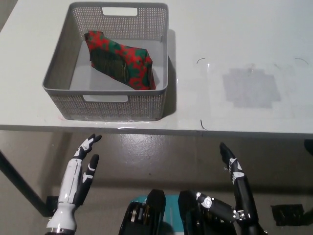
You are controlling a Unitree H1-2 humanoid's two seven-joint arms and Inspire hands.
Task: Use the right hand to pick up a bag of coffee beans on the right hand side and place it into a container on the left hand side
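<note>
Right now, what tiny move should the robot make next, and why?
Probably none beyond resting: the bag already lies inside the basket, and both robot hands, left and right, hang open below the table edge, holding nothing.

Even, fairly bright light falls from overhead, leaving the white table [234, 39] pale and slightly washed out. The basket [110, 105] casts a soft shadow toward 3 o'clock (the floor below is dimmer). Focus is sharp throughout, with no obvious blur.
</note>
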